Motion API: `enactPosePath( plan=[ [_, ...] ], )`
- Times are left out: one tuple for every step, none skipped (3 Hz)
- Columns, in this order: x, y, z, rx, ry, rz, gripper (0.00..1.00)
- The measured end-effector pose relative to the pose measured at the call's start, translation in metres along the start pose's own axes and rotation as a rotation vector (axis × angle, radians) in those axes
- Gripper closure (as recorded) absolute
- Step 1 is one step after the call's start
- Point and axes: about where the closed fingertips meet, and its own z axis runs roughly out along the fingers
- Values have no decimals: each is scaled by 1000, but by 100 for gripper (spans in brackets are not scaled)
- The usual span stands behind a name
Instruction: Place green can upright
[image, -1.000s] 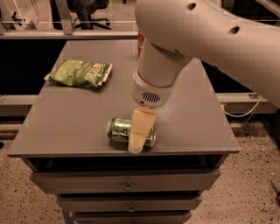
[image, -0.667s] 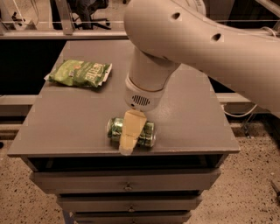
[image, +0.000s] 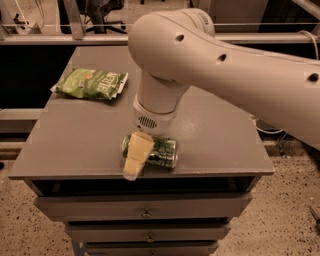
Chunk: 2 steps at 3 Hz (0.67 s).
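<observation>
The green can (image: 161, 152) lies on its side near the front edge of the grey cabinet top (image: 75, 142), its long axis running left to right. My gripper (image: 136, 159) hangs from the big white arm and sits right over the can's left end. One pale finger (image: 137, 155) shows in front of the can and covers its left part. The other finger is hidden behind the can.
A flat green chip bag (image: 92, 83) lies at the back left of the cabinet top. The front edge is just below the can, with drawers (image: 145, 206) under it. The white arm (image: 225, 75) covers the top's right rear.
The arm has swung left and the gripper has shifted left along the can, from near its middle to its left end. The can has stayed in place.
</observation>
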Motion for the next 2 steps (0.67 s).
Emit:
enactPosePath(
  plan=[
    [1,-4,7,26,-3,56,19],
    [0,-11,5,48,-18,85,41]
  ],
)
